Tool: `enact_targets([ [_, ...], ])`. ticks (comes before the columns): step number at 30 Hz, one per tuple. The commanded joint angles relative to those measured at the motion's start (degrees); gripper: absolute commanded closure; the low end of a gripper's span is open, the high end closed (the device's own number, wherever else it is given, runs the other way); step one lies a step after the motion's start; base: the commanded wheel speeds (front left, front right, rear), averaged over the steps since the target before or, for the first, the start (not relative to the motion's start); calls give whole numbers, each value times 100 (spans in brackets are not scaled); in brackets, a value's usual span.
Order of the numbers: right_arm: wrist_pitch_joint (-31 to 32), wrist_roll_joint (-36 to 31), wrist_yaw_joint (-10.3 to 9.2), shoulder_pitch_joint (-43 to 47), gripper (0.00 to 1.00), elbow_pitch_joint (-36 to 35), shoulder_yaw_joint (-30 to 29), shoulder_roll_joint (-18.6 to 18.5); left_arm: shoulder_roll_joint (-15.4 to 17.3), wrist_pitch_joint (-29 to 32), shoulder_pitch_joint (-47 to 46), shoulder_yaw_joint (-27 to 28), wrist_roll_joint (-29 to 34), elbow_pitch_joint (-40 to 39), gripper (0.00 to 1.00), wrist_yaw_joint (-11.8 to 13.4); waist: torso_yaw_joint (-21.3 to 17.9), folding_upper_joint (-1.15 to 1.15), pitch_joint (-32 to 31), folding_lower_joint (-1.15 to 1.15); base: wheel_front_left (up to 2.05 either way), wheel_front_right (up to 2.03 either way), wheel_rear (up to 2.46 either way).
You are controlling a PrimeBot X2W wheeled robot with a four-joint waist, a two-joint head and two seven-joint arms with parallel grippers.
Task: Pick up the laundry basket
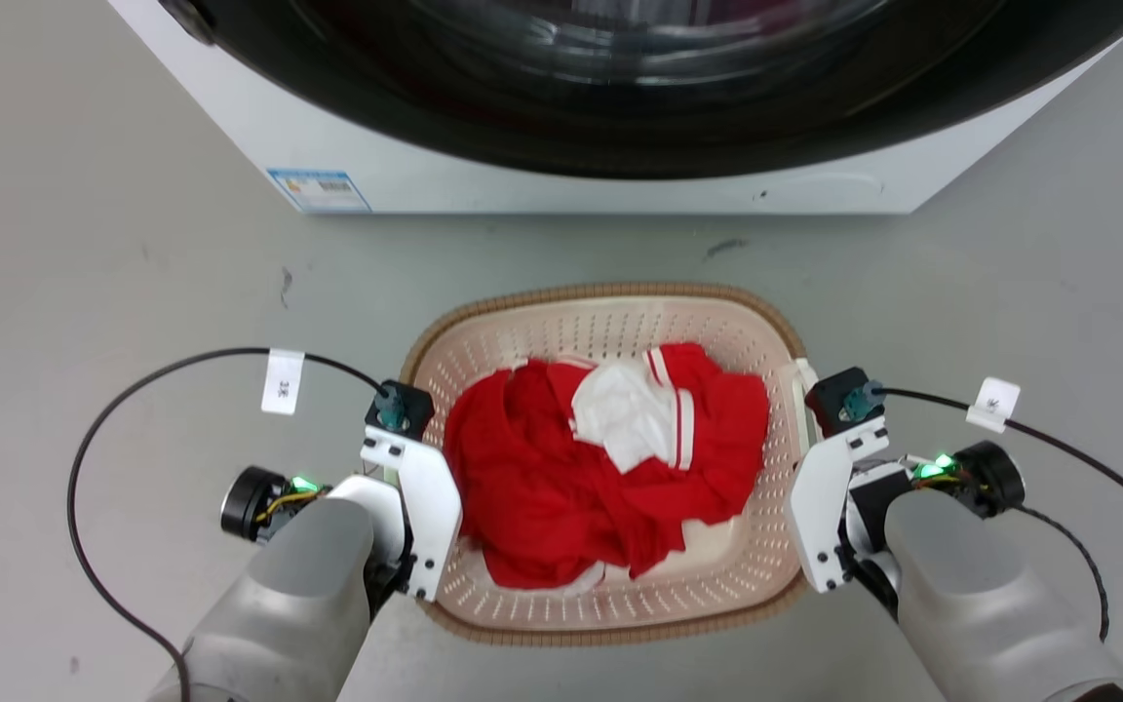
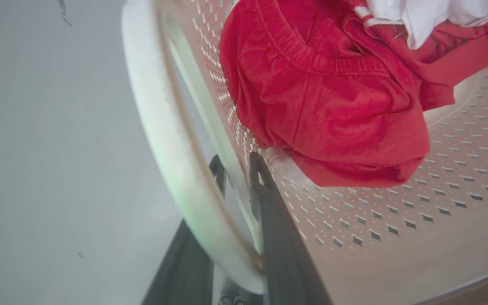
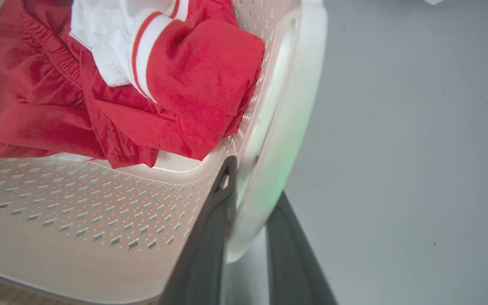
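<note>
One cream-beige perforated plastic laundry basket (image 1: 610, 292), brown woven-look rim, between both grippers. Left gripper (image 2: 239, 169) clamped narrow across white side handle (image 2: 155, 127); right gripper (image 3: 252, 182) likewise on opposite handle (image 3: 299, 127). Crumpled red-and-white clothes (image 1: 600, 458) inside, ahead of both grippers. White front-loading washing machine (image 1: 522, 175) beyond.

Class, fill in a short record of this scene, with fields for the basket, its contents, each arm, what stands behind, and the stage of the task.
Basket: laundry basket, cream with a brown rim, being lifted off the grey floor
Contents: red clothes with a white cloth on top
Left arm: left gripper, one finger each side of the left handle, apparently clamped
Right arm: right gripper, likewise on the right handle
Behind: washer, white with a dark door
Stage: both handles gripped; lift under way
</note>
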Motion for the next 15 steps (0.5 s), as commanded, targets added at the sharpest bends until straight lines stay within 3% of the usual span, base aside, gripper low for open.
enact_targets([
  [1, 1, 40, 2, 53, 100, -93, 95, 78, -88, 47, 106, -82, -37, -99, 100, -64, -8, 0, -225, 1, 0, 0, 0],
  [15, 414, 684, 8, 570, 100, -189, 838, 82, 34, 525, 659, -638, -650, -234, 100, -65, -1, 0, -1203, 1, 0, 0, 0],
])
